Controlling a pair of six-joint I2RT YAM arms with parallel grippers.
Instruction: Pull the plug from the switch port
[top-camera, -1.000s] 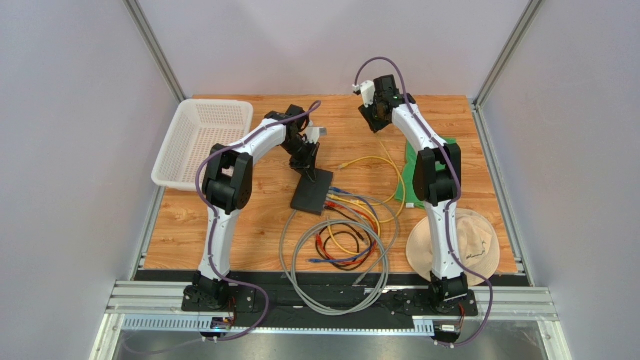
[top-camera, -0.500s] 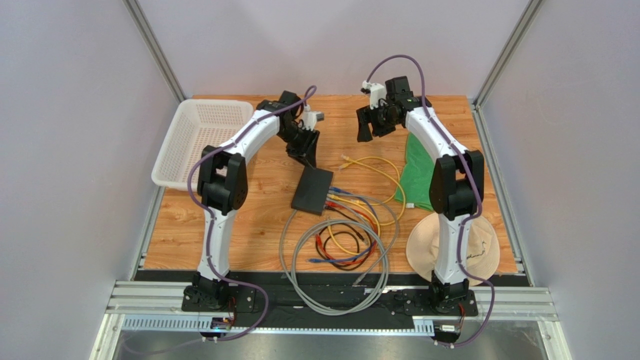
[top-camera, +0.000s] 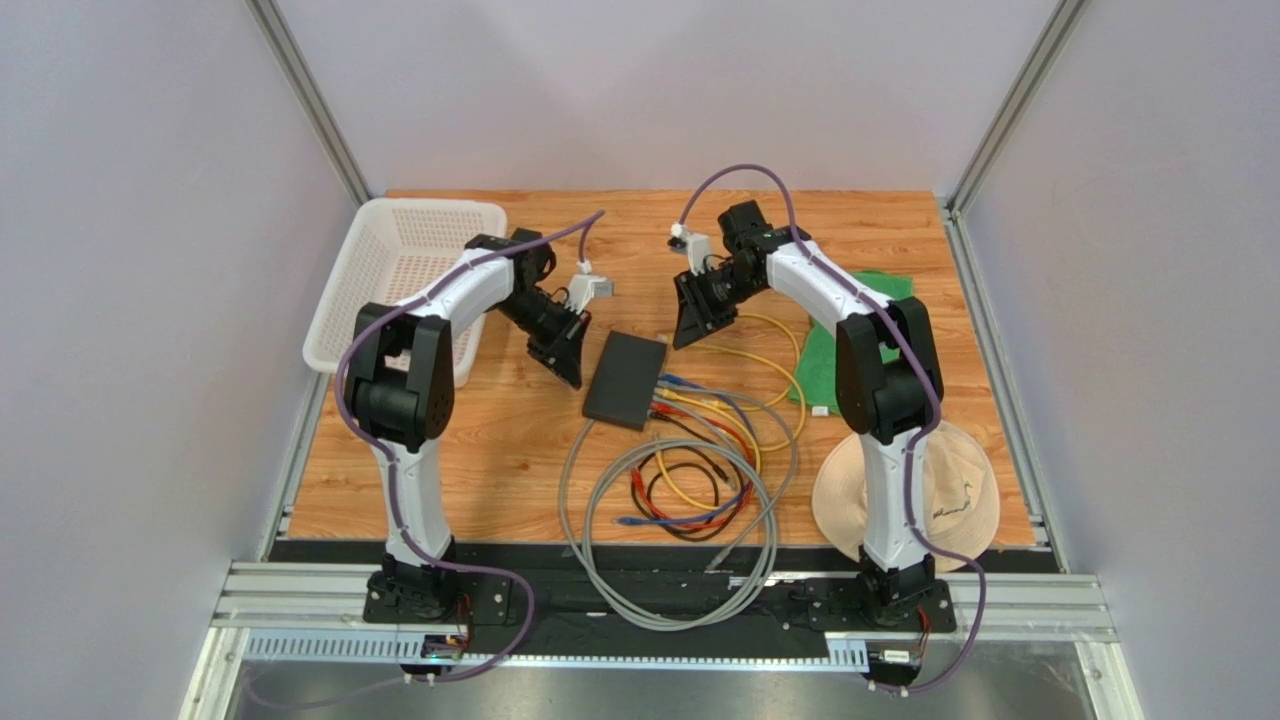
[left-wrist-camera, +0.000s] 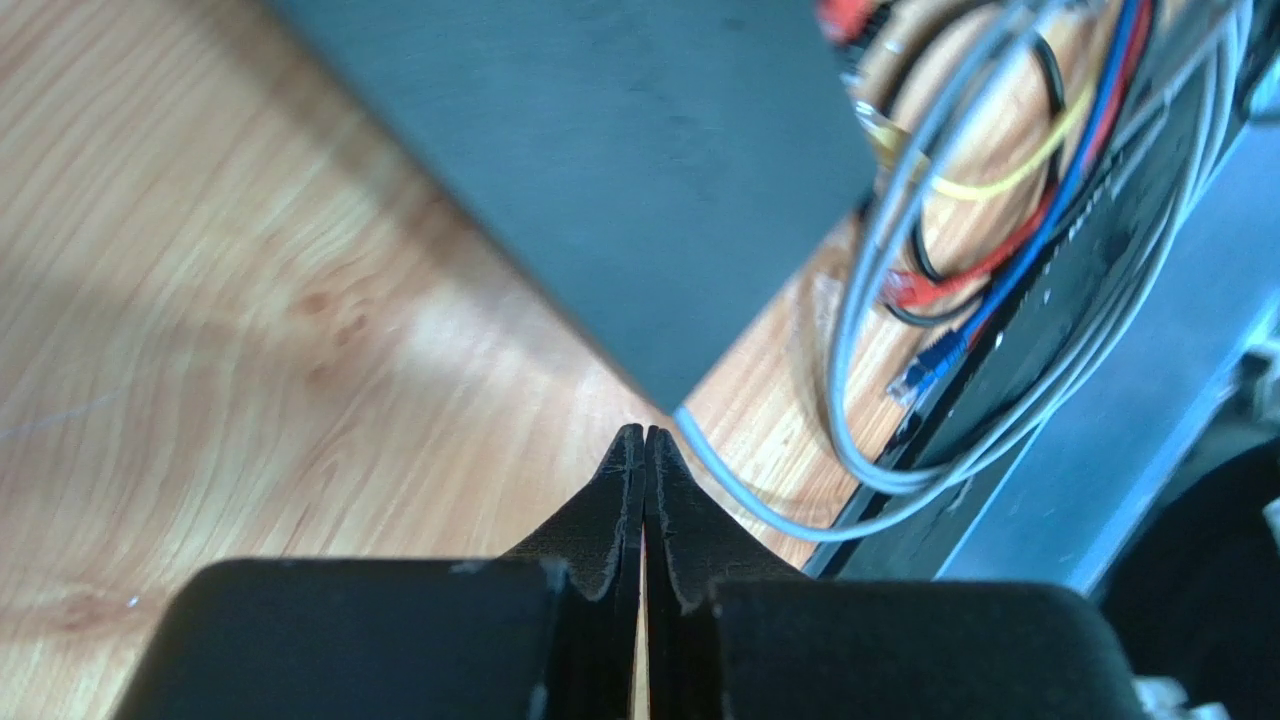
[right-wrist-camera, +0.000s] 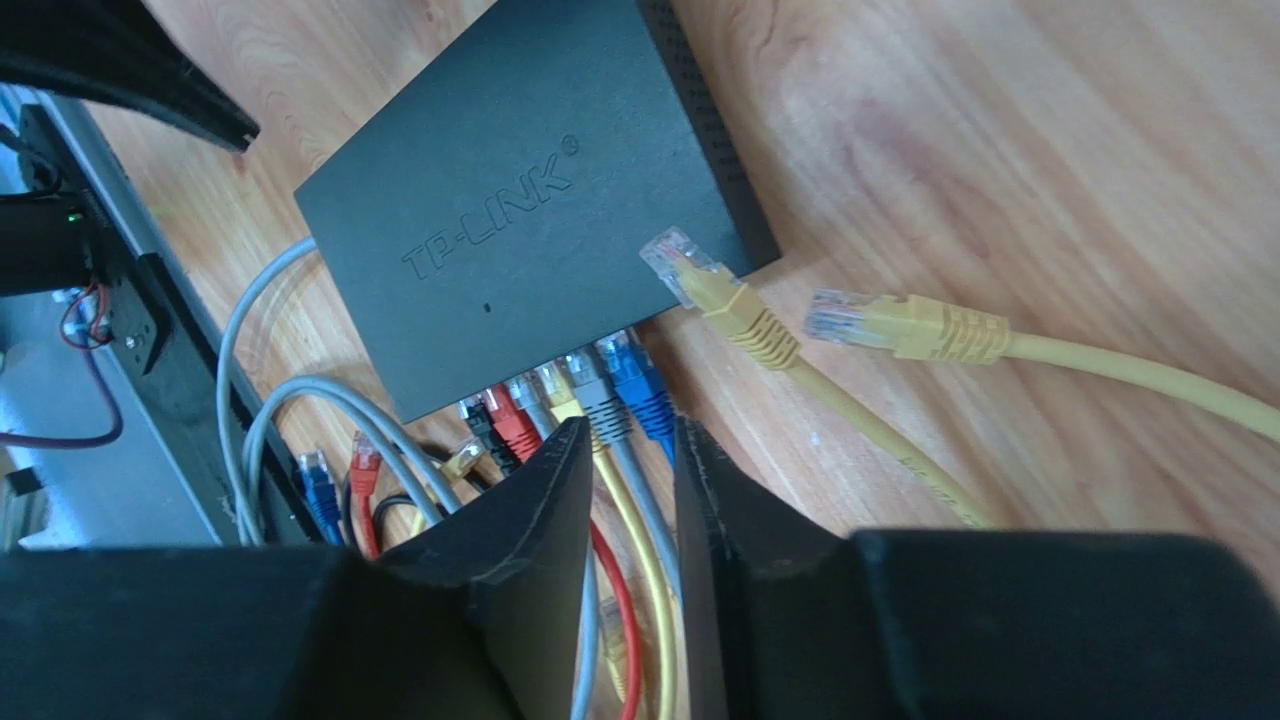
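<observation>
1. The flat matte-black rectangular switch (top-camera: 624, 378) lies flat on the wood-grain table (top-camera: 451, 480). Its port edge faces the right arm's side.
2. A row of small moulded plugs (right-wrist-camera: 579, 393) in red, grey, yellow and blue sits in that edge. Their thin cables coil on the near side of the switch.
3. Two loose yellow plugs (right-wrist-camera: 842, 318) lie just beside the switch's far corner, seated in no port.
4. The switch looks light and smooth, so it will probably slide over the wood when a plug is tugged. It likely needs pinning down.
5. A plug is stiff plastic and its cable is limp. I would grip the plug body right at the port, not the cable.
6. The left gripper (left-wrist-camera: 645, 443) has its fingers pressed together and holds nothing. It sits just beside the switch's left corner, and I cannot tell whether it touches.
7. The right gripper (right-wrist-camera: 628, 450) shows a narrow gap between its fingers, with nothing in it. It is near the switch's far right side and apart from it.
8. A white perforated plastic basket (top-camera: 398, 278) stands well to the left of the switch, with nothing showing inside.
</observation>
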